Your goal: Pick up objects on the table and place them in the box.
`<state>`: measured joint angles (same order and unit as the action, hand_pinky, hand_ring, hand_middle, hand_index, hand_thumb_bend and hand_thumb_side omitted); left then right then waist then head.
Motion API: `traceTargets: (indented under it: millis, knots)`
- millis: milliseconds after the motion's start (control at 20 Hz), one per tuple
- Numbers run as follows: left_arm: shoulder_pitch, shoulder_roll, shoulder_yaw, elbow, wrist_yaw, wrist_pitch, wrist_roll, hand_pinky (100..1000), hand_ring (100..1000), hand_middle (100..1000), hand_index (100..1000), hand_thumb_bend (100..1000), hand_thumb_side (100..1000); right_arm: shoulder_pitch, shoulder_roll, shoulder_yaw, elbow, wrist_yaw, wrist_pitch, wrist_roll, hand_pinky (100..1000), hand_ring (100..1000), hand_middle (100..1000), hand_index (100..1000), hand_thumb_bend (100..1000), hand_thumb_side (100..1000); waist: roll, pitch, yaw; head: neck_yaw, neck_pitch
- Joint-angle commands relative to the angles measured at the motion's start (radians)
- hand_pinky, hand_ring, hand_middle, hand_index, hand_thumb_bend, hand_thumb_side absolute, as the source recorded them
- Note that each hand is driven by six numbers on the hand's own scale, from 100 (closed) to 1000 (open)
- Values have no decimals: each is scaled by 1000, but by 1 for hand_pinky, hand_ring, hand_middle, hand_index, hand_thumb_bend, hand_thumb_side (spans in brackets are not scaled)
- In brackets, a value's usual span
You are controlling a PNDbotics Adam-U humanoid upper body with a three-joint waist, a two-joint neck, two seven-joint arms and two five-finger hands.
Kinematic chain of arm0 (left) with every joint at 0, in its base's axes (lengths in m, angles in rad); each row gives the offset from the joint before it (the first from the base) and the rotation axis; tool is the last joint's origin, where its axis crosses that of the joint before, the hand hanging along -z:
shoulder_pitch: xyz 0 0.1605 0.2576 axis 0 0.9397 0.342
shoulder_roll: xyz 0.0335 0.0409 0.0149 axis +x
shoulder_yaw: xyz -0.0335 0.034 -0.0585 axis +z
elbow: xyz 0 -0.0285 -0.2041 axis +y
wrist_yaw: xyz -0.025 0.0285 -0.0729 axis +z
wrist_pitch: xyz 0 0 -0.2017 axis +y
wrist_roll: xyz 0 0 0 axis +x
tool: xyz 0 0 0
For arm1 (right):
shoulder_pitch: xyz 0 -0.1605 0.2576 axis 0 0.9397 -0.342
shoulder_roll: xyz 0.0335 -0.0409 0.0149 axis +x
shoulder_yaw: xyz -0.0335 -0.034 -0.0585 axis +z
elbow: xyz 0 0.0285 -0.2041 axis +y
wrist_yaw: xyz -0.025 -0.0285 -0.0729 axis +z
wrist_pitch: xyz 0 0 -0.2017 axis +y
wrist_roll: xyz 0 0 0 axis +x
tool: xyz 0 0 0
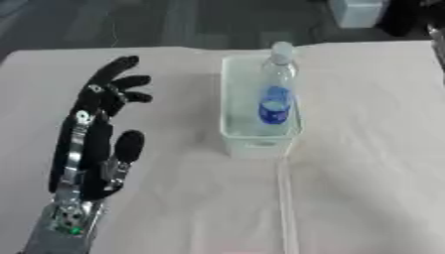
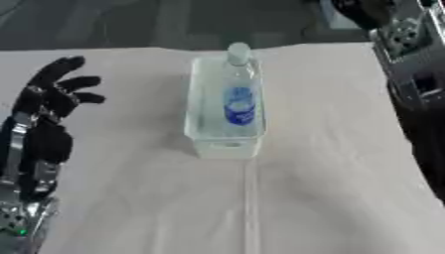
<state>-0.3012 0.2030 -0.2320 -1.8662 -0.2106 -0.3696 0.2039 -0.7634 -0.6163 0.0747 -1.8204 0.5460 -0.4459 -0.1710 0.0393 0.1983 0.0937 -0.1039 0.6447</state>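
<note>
Resting bottle, idle hand

Covering the table [image 1: 365,163] is a pale cloth, bare apart from the box [image 1: 228,99] near the far edge's middle. At the left edge the left hand [image 1: 91,144] hovers with fingers spread, holding nothing, likely idle. An arm shows at right; its hand is partly in view. Inside the box stands the bottle [image 1: 275,89]: clear, white cap, blue label, apparently placed.

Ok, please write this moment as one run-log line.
bottle: standing in box | left robot hand: open, holding nothing | right robot hand: partly in view
</note>
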Motion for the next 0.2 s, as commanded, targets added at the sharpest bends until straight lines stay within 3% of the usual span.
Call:
traceTargets:
  millis: [50,200]
  knots:
    - [-19,16,9,-36,7,2,13,635,781,848,923,489,766,20,-5,-29,-71,30,16,-49,686,881,834,950,100,1000,0,-8,-3,20,-31]
    - [-30,19,10,-56,24,0,20,637,786,854,919,495,759,68,18,-46,-121,32,34,-79,654,862,816,940,100,1000,4,2,-6,30,-48]
